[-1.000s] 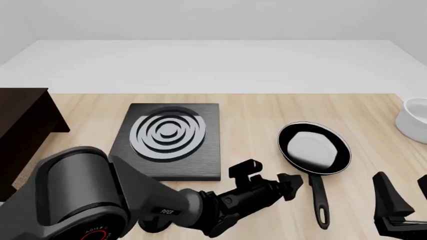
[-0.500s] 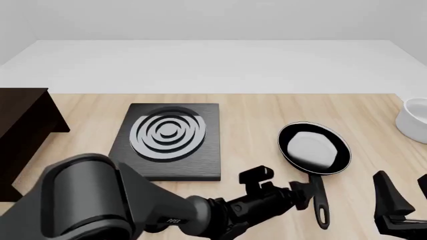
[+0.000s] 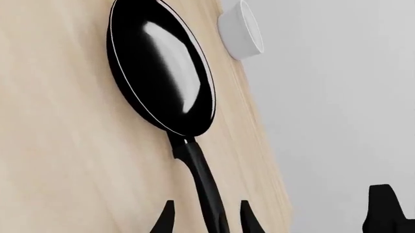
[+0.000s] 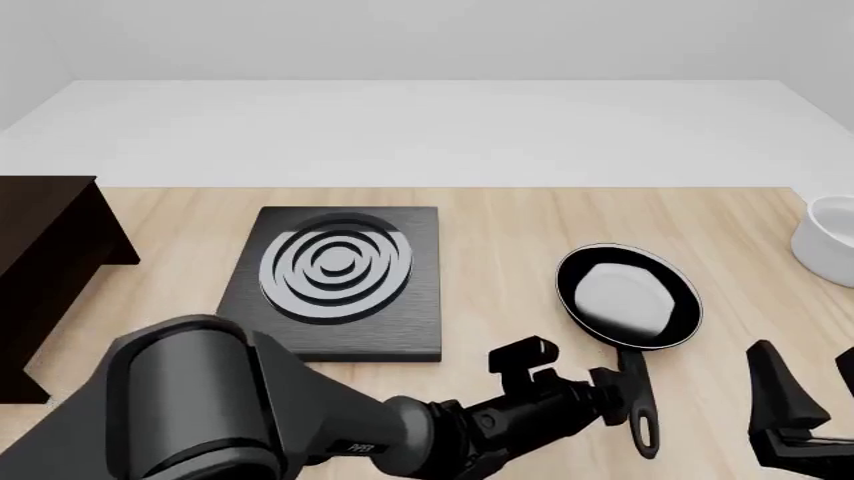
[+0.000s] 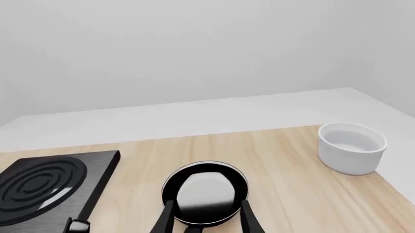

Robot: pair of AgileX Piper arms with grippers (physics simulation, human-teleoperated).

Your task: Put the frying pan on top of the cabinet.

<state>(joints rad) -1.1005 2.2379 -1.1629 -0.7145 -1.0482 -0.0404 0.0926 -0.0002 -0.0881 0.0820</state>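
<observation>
Fingers of the left gripper (image 3: 206, 221) are sitting spread on either side of the frying pan's (image 4: 629, 296) long handle, and in the left wrist view they are straddling it with a sliver of daylight on each side — parted, not clamped, nothing grasped yet. The pan is lying flat on the table (image 4: 507, 250), its bowl stretching straight ahead of those fingertips, with the white bowl (image 4: 827, 238) sitting well beyond it, off towards the table's far corner.

Over on the other side, the right gripper (image 5: 202, 218) is hanging above the table with its fingers apart too, gripping nothing, the pan lying just ahead of and below it.

So where are we standing on the job? Early days, by my reckoning. The approach looks done, but the grasp, the lift and the carry are all waiting. The cabinet (image 4: 47, 270) is standing well away from the left gripper, far off to its side past the stove plate (image 4: 340, 285), and its flat top is carrying nothing in the part visible here.
</observation>
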